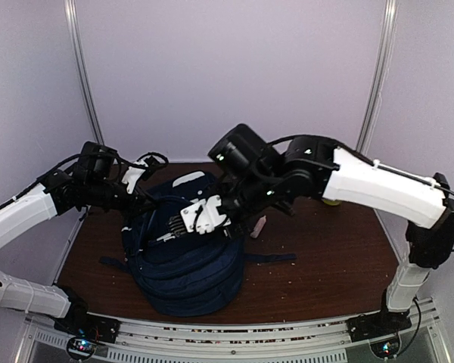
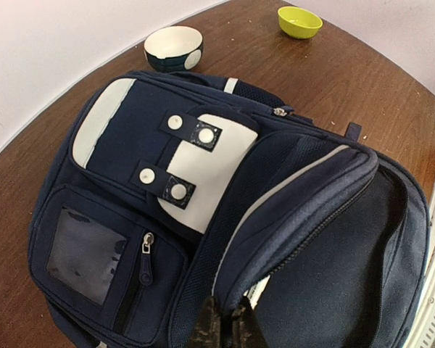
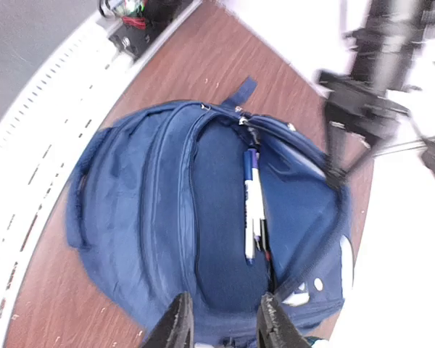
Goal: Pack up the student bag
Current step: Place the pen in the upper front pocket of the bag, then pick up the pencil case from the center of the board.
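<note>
The student bag (image 1: 189, 268) is a navy backpack lying in the middle of the brown table, its main pocket unzipped. My left gripper (image 2: 221, 328) is shut on the edge of the bag's opening flap and holds it up; it also shows in the top view (image 1: 146, 201). My right gripper (image 3: 225, 325) is open and empty, hovering just above the bag's opening; in the top view (image 1: 183, 221) it is over the bag's middle. Some white and blue pens (image 3: 251, 206) lie inside the opening. The bag's front shows a white patch (image 2: 206, 170) and a clear window pocket.
A white and dark bowl (image 2: 174, 47) and a lime-green bowl (image 2: 299, 22) stand on the table beyond the bag's top. A small pale object (image 1: 258, 225) lies right of the bag. The table's front rail (image 1: 234, 333) runs along the near edge.
</note>
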